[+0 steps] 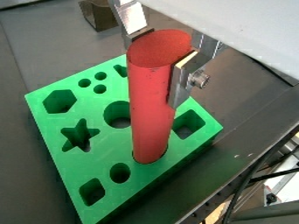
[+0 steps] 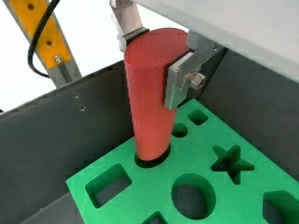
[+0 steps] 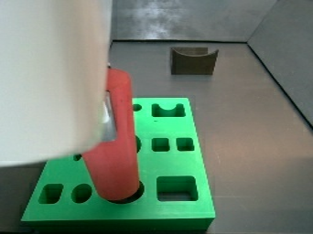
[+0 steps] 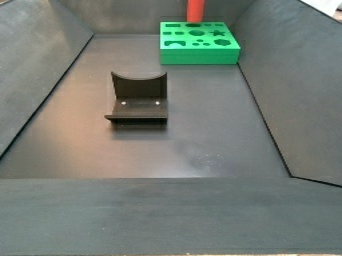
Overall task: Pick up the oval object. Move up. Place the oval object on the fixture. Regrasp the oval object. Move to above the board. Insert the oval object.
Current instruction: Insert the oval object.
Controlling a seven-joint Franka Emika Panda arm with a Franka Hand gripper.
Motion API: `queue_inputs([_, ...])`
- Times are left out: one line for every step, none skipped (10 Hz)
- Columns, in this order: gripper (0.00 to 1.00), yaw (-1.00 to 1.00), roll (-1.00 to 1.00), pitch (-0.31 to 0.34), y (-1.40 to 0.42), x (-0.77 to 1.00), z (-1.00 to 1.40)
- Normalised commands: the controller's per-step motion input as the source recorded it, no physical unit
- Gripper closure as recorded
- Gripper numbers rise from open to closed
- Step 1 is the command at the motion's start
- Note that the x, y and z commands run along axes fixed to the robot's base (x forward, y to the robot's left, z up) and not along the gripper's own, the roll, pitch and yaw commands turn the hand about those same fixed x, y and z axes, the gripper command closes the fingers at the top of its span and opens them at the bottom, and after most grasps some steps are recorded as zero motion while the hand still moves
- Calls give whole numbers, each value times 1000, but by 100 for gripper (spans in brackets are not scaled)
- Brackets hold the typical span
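Here you have a dark grey, matte floor (image 4: 201, 140) walled in by sloping dark panels, so the whole scene sits in a shallow bin; in a wrist view a yellow-and-black frame piece (image 2: 45, 39) stands outside that wall. Toward the far end of the floor lies the large bright green flat board with cut-out holes (image 4: 221, 52), its star, hexagon, circle and square openings plain in both wrist views. The gripper (image 1: 160, 54) hangs directly over that board, and its flat silver fingers (image 1: 187, 74) are clamped on the upper part of the smooth red-orange oval peg (image 1: 152, 101), which stands upright between them. The peg's lower end hovers just above a hole near the board's edge; in a wrist view (image 2: 149, 156) and a side view (image 3: 120, 187) you can see it over the opening. Well apart from the board, out in the middle of the floor, stands the small dark grey-brown fixture with the curved notch in its top (image 4: 138, 97), with nothing resting on it. In a side view the same fixture (image 3: 193, 60) shows beyond the board, by the back wall. A large white blurred body of the arm (image 3: 49, 73) covers much of that view and hides the gripper's fingers there. Nothing lies between board and fixture.
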Motion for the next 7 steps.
queue_inputs([100, -31, 4, -27, 0, 74, -297])
queue_inputs([100, 0, 81, -17, 0, 103, -383])
queue_inputs([100, -74, 19, -36, 0, 0, -291])
queue_inputs([100, -80, 39, -37, -60, 31, -371])
queue_inputs([100, -111, 100, -10, -63, 103, -486])
queue_inputs([100, -149, 83, -23, -134, 189, -489])
queue_inputs([100, -374, 103, 0, -34, 346, -366])
